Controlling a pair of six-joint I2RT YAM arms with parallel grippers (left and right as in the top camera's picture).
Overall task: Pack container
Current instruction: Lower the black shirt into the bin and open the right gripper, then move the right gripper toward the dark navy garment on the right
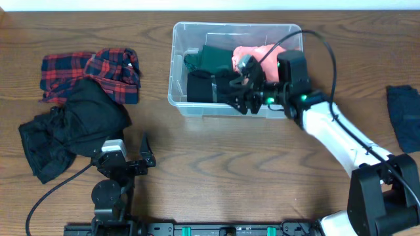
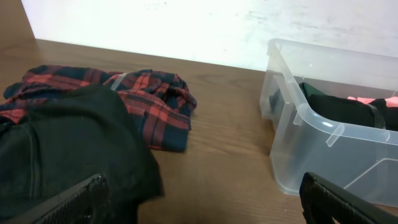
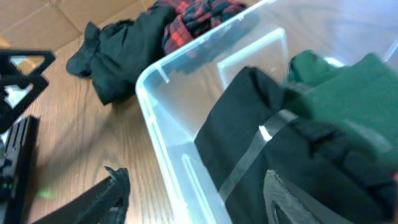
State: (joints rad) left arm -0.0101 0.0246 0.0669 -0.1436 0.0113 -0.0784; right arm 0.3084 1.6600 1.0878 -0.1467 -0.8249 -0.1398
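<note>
The clear plastic container (image 1: 180, 62) stands at the back middle of the table and holds a black garment (image 1: 199, 85), a dark green one (image 1: 211, 58) and a pink one (image 1: 252, 56). My right gripper (image 1: 231, 94) is open and is over the inside of the container, above the black garment (image 3: 280, 155). The container's rim shows in the right wrist view (image 3: 155, 124). My left gripper (image 1: 134, 157) is open and empty, raised near the front left. The container also shows at right in the left wrist view (image 2: 323, 124).
A red plaid shirt (image 1: 92, 72) and a black garment (image 1: 72, 124) lie in a pile at the left; both show in the left wrist view (image 2: 149, 102), (image 2: 62, 149). A dark blue cloth (image 1: 403, 115) lies at the right edge.
</note>
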